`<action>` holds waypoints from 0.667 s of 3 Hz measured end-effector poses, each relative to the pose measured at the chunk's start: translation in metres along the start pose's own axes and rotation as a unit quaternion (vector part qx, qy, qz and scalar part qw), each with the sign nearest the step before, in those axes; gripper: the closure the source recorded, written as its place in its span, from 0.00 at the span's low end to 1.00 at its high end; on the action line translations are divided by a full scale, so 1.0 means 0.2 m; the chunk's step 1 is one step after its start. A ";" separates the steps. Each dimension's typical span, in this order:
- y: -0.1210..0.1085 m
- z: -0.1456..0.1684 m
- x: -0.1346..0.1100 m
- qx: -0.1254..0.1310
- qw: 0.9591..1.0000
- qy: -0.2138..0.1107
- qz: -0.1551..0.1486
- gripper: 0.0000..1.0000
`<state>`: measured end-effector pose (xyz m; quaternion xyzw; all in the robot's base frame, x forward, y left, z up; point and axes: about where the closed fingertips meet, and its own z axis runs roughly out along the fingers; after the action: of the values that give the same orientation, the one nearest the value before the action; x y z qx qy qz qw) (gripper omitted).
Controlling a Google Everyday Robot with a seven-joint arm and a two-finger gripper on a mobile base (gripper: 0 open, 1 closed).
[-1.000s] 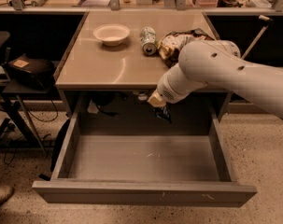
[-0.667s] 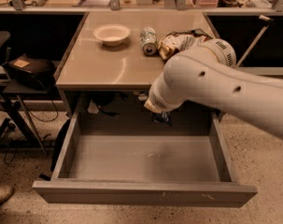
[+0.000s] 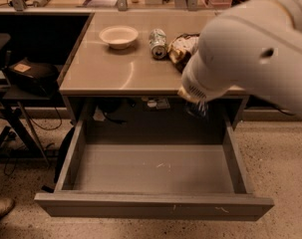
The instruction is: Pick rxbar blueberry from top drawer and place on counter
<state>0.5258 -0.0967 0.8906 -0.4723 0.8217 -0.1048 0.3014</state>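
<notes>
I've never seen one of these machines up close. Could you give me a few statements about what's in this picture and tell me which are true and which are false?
1. The wide shallow grey metal drawer stands pulled open. True.
2. The round white bowl sits inside the drawer. False: it sits on the flat beige counter.
3. The pale metal can is on the counter, between the bowl and a crumpled brown-and-white bag. True.
4. The robot's gripper hangs above the bowl. False: it is at the drawer's back right, raised higher than the counter's front edge.
</notes>
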 end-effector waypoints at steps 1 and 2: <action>-0.19 0.18 -0.18 -0.029 0.998 0.022 -0.042 1.00; -0.21 0.53 -0.35 -0.097 0.989 0.071 -0.081 1.00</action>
<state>0.6453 -0.0478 0.8538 -0.5553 0.8066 -0.0816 0.1853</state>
